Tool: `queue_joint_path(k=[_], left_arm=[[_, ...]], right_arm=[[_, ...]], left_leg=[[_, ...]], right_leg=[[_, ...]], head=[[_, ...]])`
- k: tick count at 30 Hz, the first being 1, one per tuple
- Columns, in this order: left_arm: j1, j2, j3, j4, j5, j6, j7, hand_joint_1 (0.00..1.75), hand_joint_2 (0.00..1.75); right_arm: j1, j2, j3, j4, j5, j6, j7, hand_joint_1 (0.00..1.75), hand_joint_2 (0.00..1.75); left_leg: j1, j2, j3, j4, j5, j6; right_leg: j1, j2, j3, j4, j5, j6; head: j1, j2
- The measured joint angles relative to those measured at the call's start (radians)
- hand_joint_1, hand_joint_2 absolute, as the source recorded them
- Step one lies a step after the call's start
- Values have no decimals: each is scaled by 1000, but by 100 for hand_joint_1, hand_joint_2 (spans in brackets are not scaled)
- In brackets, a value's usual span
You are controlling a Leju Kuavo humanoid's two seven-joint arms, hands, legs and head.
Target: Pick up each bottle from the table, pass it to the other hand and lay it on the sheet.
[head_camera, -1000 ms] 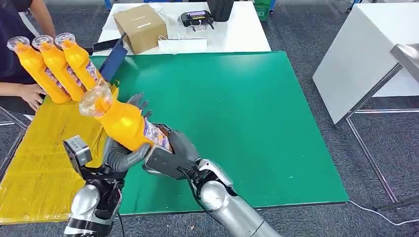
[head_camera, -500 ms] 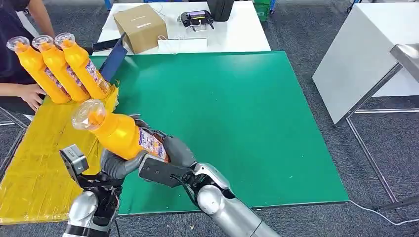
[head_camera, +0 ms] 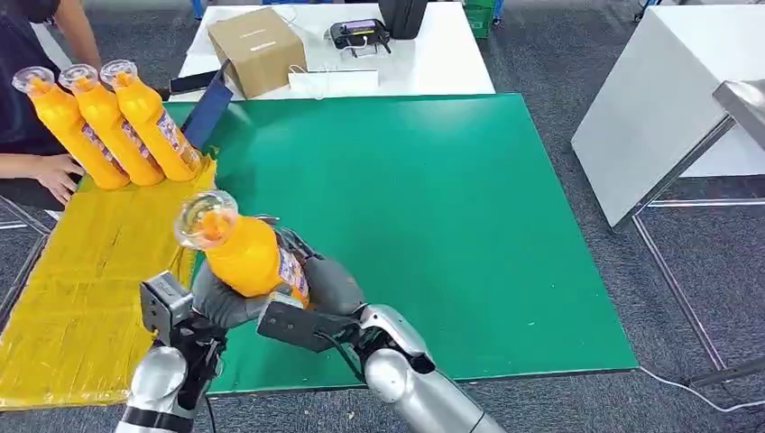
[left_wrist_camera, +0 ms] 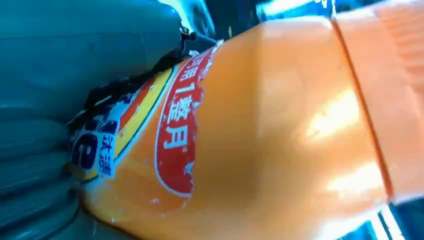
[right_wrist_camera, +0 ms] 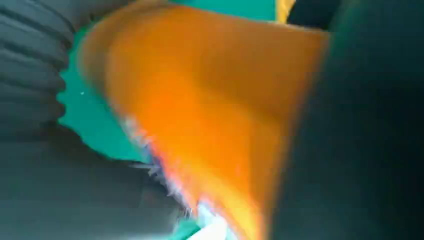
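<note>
An orange bottle (head_camera: pixel 248 262) with a clear cap and a printed label hangs over the border of the green mat (head_camera: pixel 424 207) and the yellow sheet (head_camera: pixel 81 280), cap tilted up toward me. My left hand (head_camera: pixel 221 305) cups its body from below. My right hand (head_camera: pixel 327 281) is opening around its base, letting go. Up close, the left wrist view has the bottle (left_wrist_camera: pixel 260 140) against my left hand (left_wrist_camera: pixel 45 100). In the blurred right wrist view the bottle (right_wrist_camera: pixel 200 110) lies by my right hand (right_wrist_camera: pixel 35 165). Three more orange bottles (head_camera: pixel 108 122) lie side by side at the sheet's far end.
A person's hand (head_camera: pixel 56 171) rests at the sheet's far left edge. Behind the mat, a white table (head_camera: pixel 433 63) carries a cardboard box (head_camera: pixel 255 50) and a black device (head_camera: pixel 359 34). A blue board (head_camera: pixel 207 108) leans near the bottles. A white cabinet (head_camera: pixel 659 99) stands to the right.
The held bottle has tipped more upright and its cap has swung right, toward the mat. My left arm has dropped slightly under it; the right hand is letting go of the base.
</note>
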Motion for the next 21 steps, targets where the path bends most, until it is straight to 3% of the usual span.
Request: queue_joint_path(k=[9, 17, 21], left_arm=[[-88, 100, 68, 134, -1061, 524, 100, 175, 175], [-102, 146, 92, 248, -1135, 559, 128, 175, 175], [-119, 211, 55, 332, -1334, 579, 336, 175, 175]], right_arm=[[99, -81, -177, -257, -67, 19, -84, 0, 0], [134, -114, -223, -357, -76, 24, -92, 0, 0], [135, -129, -224, -384, -96, 24, -114, 0, 0]], left_leg=[[0, 0, 0, 0, 0, 0], [0, -1, 0, 0, 0, 0], [0, 1, 0, 0, 0, 0]], right_leg=[[0, 0, 1, 0, 0, 0], [0, 0, 0, 0, 0, 0], [0, 0, 0, 0, 0, 0]], head=[[0, 0], [0, 0], [0, 0]])
